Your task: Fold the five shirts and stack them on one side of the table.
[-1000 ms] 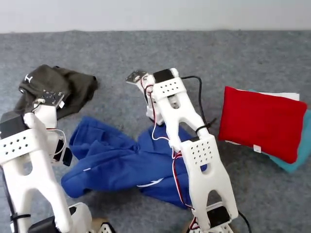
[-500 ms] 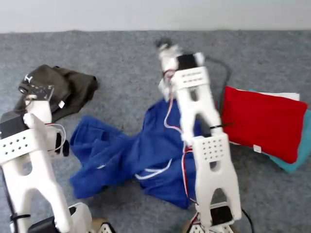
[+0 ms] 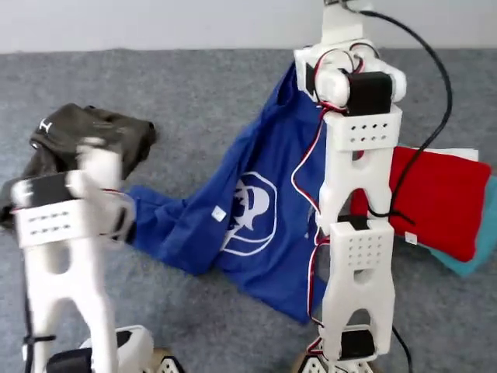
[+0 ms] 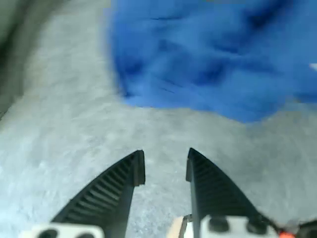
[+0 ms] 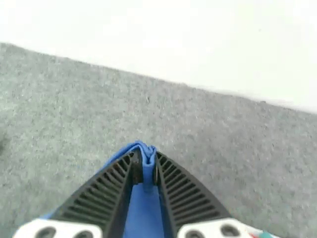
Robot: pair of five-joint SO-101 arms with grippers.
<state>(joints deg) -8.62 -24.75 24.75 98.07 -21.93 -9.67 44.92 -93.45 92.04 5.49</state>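
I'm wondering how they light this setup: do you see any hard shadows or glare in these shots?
High view: soft, even light; only a faint shadow on the grey mat along the lower edge of the blue shirt. Left wrist view: no clear shadow beneath the left gripper. Right wrist view: the wall beyond the right gripper is bright, no glare spots.

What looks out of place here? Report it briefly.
The dark shirt lies crumpled, unfolded, across the table from the folded red shirt. The blue shirt hangs stretched from the right gripper, half lifted.
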